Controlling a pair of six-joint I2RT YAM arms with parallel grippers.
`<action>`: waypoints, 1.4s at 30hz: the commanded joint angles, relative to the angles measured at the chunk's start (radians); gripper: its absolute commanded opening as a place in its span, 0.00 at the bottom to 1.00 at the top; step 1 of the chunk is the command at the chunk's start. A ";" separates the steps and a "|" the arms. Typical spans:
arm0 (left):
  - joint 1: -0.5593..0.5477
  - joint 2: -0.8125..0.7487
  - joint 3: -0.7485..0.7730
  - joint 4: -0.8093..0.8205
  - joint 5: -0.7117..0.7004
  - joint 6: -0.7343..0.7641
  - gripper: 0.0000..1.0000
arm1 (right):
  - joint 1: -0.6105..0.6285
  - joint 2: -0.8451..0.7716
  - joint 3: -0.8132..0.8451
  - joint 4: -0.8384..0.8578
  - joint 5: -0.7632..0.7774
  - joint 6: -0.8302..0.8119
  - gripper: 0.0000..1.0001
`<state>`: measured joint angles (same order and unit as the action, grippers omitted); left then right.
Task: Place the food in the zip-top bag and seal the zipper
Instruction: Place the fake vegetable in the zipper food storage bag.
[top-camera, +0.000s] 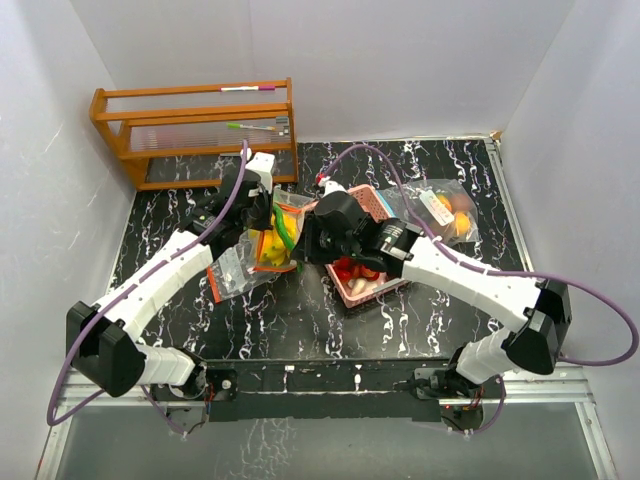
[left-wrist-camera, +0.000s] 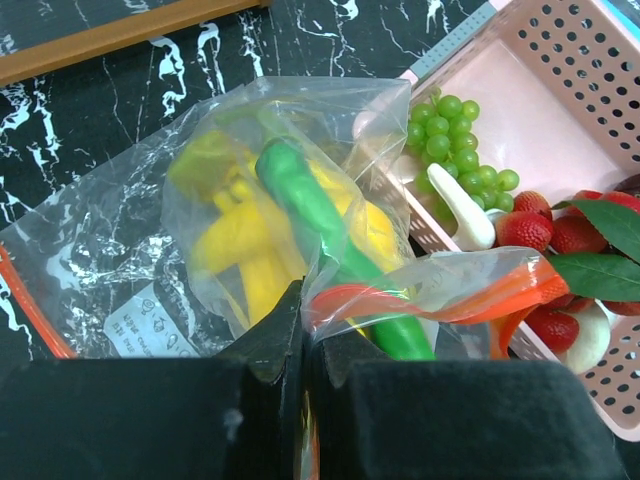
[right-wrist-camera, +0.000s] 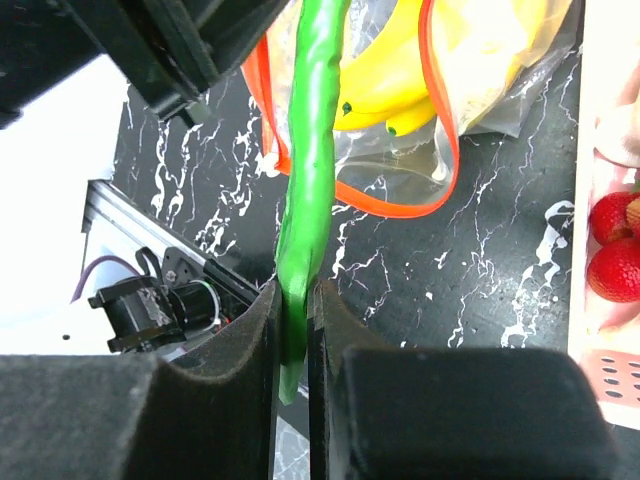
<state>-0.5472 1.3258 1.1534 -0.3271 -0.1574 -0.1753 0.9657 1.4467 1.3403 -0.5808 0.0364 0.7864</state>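
**Top external.** Black table with white marble veining. The left gripper is down over a clear plastic zip-top bag with an orange zipper strip, which lies left of centre. The right gripper reaches in from the right to the bag's mouth. A long, glossy green toy vegetable shows between the two grippers. A pink perforated plastic tray sits just right of the bag, partly under the right arm, with red pieces inside. A second clear bag with orange contents lies near the far right edge. A wooden slatted rack stands in the far left corner.

**Left wrist.** The fingers are pressed flat together, pinching the bag's orange zipper rim. A yellow toy banana bunch is inside the bag. The green toy vegetable runs from among the bananas out over the rim towards the camera. The tray touches the bag on the right. It holds a green toy grape cluster, red toy strawberries, a white piece and dark green leaves.

**Right wrist.** The jaws are nearly together, clamped on the near end of the green toy vegetable. Its far end passes through the open orange zipper loop and lies beside the bananas. The black left gripper is at upper left. Strawberries and the tray edge are at the right border.
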 joint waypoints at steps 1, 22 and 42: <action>-0.003 -0.045 -0.008 0.028 -0.040 0.012 0.00 | -0.003 -0.051 0.077 -0.073 0.051 0.016 0.08; -0.017 -0.101 0.017 0.063 0.075 -0.078 0.00 | -0.002 0.012 0.045 -0.044 0.205 0.378 0.08; -0.072 -0.186 -0.065 0.069 0.135 -0.127 0.00 | 0.000 0.159 0.083 0.116 0.479 0.390 0.08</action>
<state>-0.6064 1.1835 1.0794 -0.2695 -0.0605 -0.2882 0.9699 1.5440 1.3655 -0.5694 0.4206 1.2175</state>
